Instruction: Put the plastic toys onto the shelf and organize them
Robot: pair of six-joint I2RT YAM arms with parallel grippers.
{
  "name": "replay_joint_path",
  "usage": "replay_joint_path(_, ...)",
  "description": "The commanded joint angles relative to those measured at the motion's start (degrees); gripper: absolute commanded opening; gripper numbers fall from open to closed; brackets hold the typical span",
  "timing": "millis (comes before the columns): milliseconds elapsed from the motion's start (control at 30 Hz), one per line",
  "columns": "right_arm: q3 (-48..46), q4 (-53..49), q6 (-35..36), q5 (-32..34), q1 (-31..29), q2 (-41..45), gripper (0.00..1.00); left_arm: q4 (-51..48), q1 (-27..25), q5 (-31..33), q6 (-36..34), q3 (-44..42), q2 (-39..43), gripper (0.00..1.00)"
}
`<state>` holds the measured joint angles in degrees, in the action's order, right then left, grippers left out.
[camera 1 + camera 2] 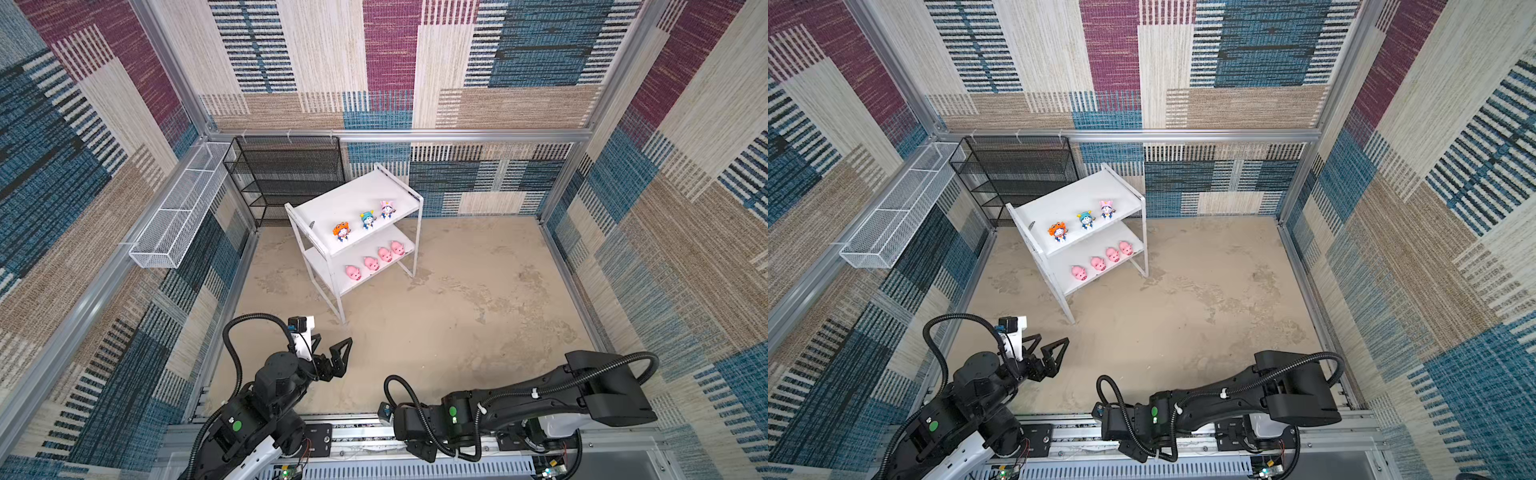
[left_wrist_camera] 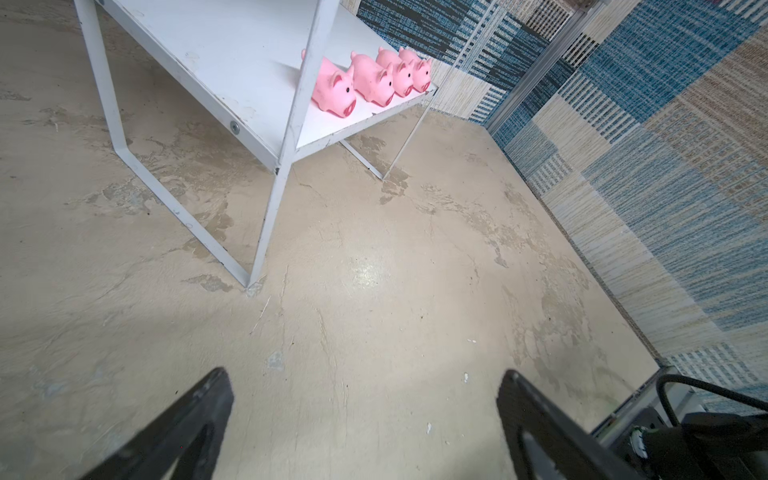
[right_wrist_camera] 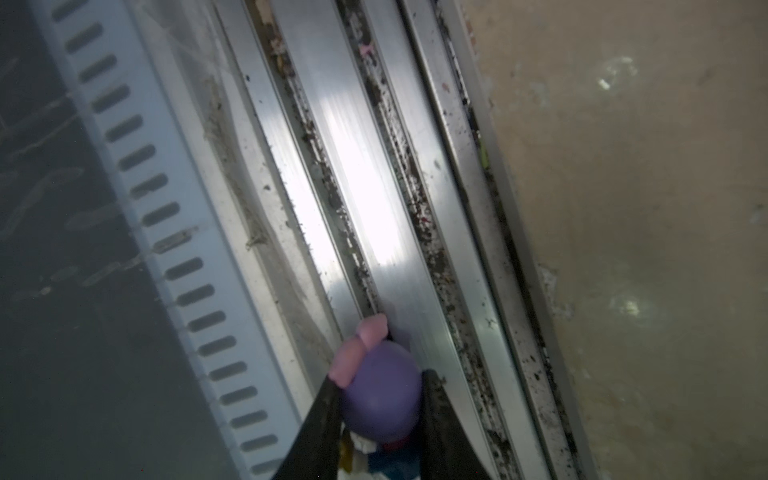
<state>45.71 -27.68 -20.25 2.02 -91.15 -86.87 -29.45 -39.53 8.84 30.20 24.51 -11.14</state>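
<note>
The white two-tier shelf [image 1: 353, 195] [image 1: 1075, 195] stands at the back of the floor. Its top board carries three figurines with orange [image 1: 341, 231], blue [image 1: 367, 219] and pink [image 1: 387, 209] hoods. Several pink pigs [image 1: 371, 263] [image 2: 372, 79] line the lower board [image 2: 232, 54]. My left gripper [image 1: 331, 344] [image 2: 365, 376] hangs open and empty over the floor, in front of the shelf. In the right wrist view my right gripper [image 3: 379, 380] is shut on a purple-hooded figurine [image 3: 380, 399] over the front rail. In both top views that gripper is hidden under its folded arm.
A black mesh rack [image 1: 286, 174] stands behind the shelf, with a long white wire basket [image 1: 178, 208] on the left wall. An aluminium rail [image 3: 365, 187] and a slotted white duct [image 3: 166, 216] run along the front edge. Patterned walls enclose the beige floor [image 1: 478, 291].
</note>
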Motion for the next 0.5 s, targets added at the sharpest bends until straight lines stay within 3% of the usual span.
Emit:
replay_joint_path(0,0.5,4.6,0.7,0.3,1.6,3.6,0.24,1.6,0.0,-0.2,-1.4,0.4,-0.5,0.99)
replay_joint_path(133,-3.6,15.6,-0.4,-8.9,11.0,12.6,0.23,4.0,0.0,-2.5,-2.8,1.2,-2.6,0.99)
replay_joint_path(267,-9.2,30.5,-3.8,-24.1,22.7,21.1,0.23,8.8,-0.1,-9.0,-4.6,1.8,-6.4,0.99)
replay_joint_path(467,-11.2,45.6,-10.6,-41.5,35.8,24.0,0.23,17.0,0.0,-21.2,-5.6,2.5,-13.5,0.98)
